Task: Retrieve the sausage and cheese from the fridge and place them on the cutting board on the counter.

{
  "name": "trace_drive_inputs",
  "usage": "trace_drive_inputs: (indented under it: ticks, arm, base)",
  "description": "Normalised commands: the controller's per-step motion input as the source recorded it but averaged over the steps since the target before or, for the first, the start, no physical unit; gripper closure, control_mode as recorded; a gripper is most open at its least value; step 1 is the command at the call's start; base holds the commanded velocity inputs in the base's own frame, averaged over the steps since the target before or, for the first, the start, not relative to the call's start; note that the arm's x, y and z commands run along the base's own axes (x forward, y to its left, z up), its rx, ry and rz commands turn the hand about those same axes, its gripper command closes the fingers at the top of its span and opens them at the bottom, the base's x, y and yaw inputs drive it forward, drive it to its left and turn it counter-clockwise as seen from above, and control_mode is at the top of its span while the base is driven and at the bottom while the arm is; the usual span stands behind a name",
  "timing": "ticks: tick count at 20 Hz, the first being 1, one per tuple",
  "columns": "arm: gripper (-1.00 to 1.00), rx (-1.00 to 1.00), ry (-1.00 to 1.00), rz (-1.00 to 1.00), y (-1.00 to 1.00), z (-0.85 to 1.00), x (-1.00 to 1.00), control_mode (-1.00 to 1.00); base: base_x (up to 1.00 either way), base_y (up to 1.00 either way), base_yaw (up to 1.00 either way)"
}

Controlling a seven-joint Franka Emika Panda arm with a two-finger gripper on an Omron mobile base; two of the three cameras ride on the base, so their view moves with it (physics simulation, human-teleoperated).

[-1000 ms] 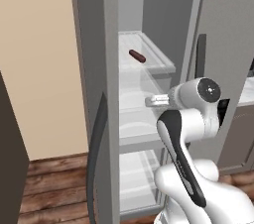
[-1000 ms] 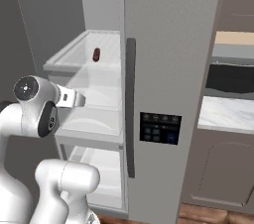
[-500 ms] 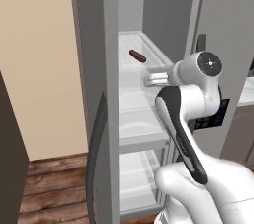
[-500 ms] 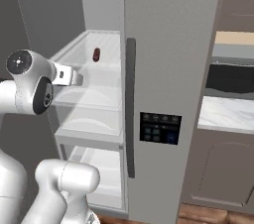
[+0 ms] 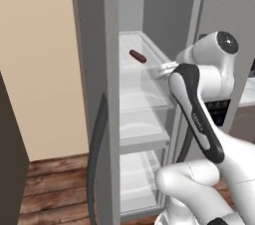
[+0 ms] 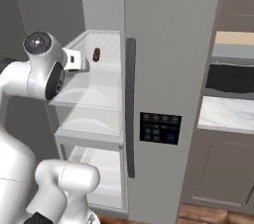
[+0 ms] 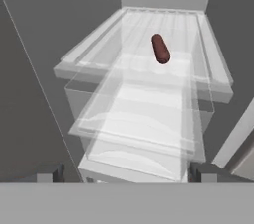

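Hand view: we look down into the tall grey double-door fridge (image 5: 94, 69), where the slim dark reddish-brown sausage (image 7: 160, 48) lies on an upper white shelf (image 7: 144, 104), towards the front. Our claw (image 7: 126, 173) is spread wide, holding nothing, at the shelf's front edge, well short of the sausage.

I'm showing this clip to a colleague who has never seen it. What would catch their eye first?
Probably the tall grey fridge with its left door swung open, baring white shelves. Next, the lone dark reddish-brown sausage lying on the upper shelf, the one spot of colour inside. Then the white arm reaching toward that shelf, its gripper open and short of the sausage.
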Motion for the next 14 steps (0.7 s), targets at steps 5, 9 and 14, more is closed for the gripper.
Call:
trace_drive_inputs:
  ticks: [5,9,14]
  arm:
    - [-1.00,-0.10,0.00,0.01,0.00,0.00,0.53,-1.00]
    - [-1.00,-0.10,-0.01,0.00,0.00,0.00,0.63,-1.00]
    - [-1.00,-0.04,-0.01,0.00,0.00,0.00,0.65,-1.00]
  base:
    - [0.00,0.00,0.00]
    - [0.00,0.00,0.00]
    - [0.00,0.00,0.00]
